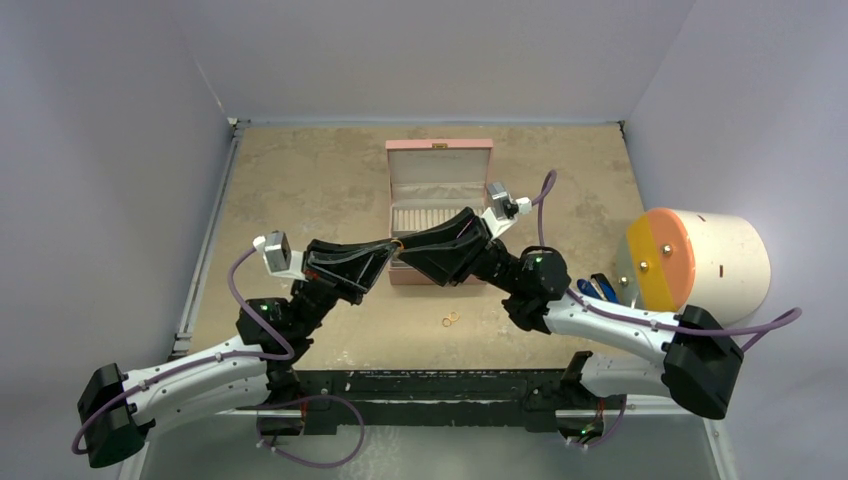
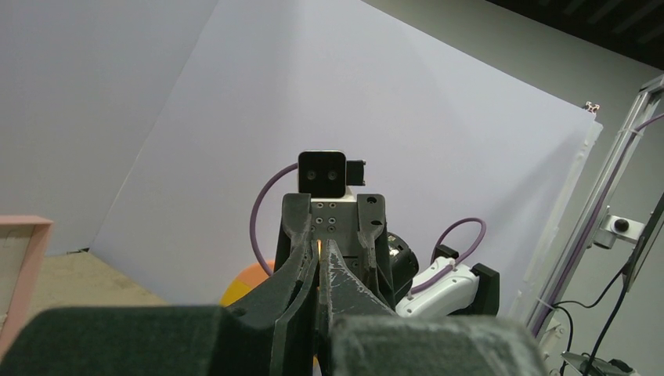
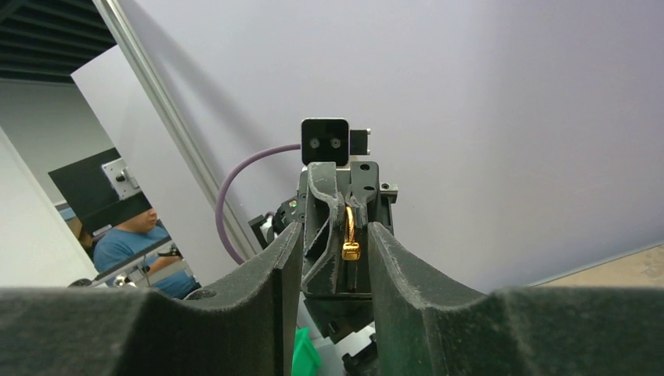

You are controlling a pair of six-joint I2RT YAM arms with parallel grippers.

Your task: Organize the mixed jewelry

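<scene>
My left gripper (image 1: pixel 390 251) and right gripper (image 1: pixel 408 250) meet tip to tip just in front of the pink box (image 1: pixel 440 148). In the right wrist view, a small gold ring (image 3: pixel 350 235) with a square gold piece is pinched upright in the left gripper's tips. My right gripper (image 3: pixel 335 235) is open, one finger on each side of those tips. In the left wrist view my left gripper (image 2: pixel 322 258) is nearly closed, with a gold glint (image 2: pixel 324 247) of the ring at its tip. Two small gold rings (image 1: pixel 451 319) lie on the table in front of the box.
The pink box stands open, lid up, with beige ring rolls (image 1: pixel 433 217) inside. A large white cylinder with an orange and yellow end (image 1: pixel 700 260) lies at the right. A blue-handled tool (image 1: pixel 597 288) lies beside it. Grey walls enclose the table.
</scene>
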